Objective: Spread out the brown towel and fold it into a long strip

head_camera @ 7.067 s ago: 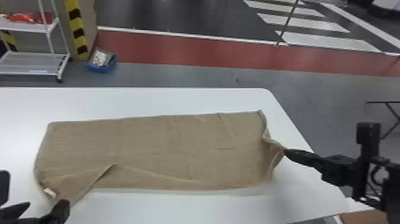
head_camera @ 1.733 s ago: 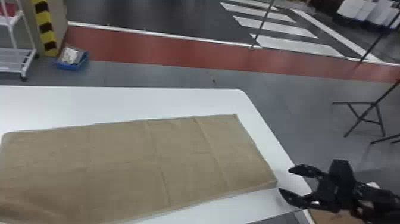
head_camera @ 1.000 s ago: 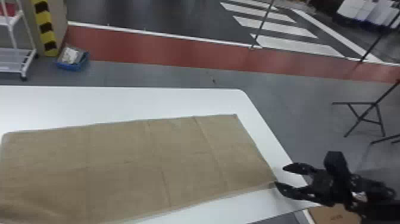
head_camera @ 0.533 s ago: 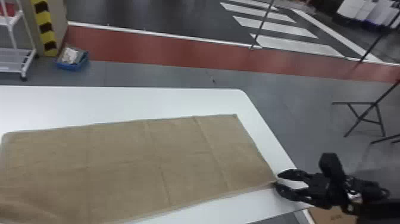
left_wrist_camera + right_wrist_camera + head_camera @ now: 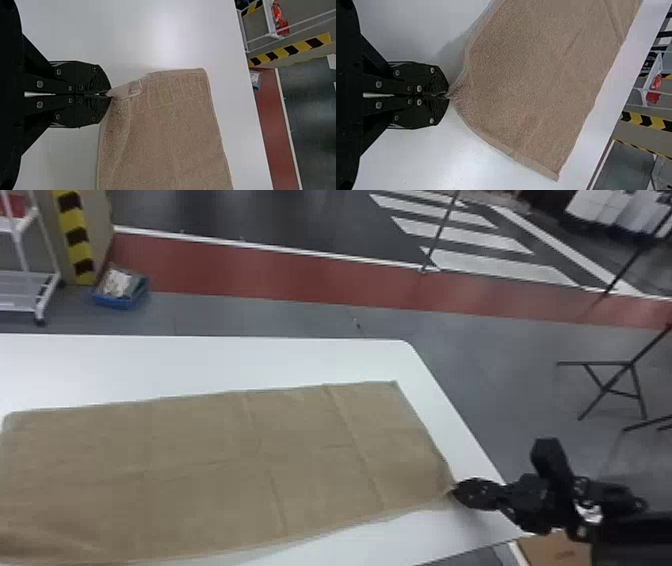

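As L tool (image 5: 107, 94) pinches towel (image 5: 250, 470), R tool (image 5: 457, 490) pinches its cnr (image 5: 446, 486).

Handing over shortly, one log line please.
left tool: shut on towel corner | right tool: shut on towel corner | brown towel: spread flat, unfolded

The worktop (image 5: 59, 158) has a bright, soft glare (image 5: 170, 31) in the left wrist view. One faint shadow (image 5: 451, 51) lies beside the towel (image 5: 534, 79).
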You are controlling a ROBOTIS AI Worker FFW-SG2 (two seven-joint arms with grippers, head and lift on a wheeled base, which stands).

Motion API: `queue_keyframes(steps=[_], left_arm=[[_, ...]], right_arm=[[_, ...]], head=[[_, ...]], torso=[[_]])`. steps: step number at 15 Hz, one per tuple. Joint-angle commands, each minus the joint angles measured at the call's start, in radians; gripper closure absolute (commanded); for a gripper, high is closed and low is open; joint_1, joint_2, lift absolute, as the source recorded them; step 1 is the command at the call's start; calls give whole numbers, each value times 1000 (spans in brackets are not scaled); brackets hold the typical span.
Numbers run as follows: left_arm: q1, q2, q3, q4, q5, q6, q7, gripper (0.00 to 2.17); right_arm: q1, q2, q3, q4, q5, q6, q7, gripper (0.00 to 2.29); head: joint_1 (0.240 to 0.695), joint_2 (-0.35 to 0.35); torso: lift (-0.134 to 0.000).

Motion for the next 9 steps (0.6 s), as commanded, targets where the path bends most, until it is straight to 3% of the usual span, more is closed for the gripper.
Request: queue_keyframes(steps=[1, 4, 9], left_arm=[[-3, -1, 11, -8, -9, 18, 0, 1828], [-43, -3, 14, -15, -30, 18, 11, 1828], [-139, -9, -4, -9, -47, 18, 14, 1828]], right_arm=[[24, 8, -29, -90, -24, 44, 41, 1244], [32, 0, -72, -185, -37, 112, 120, 1244], [-85, -62, -68, -140, -87, 155, 123, 1241]], head=[[695, -332], [695, -306], [695, -293]], torso=[[-125], [-125], [-125]])
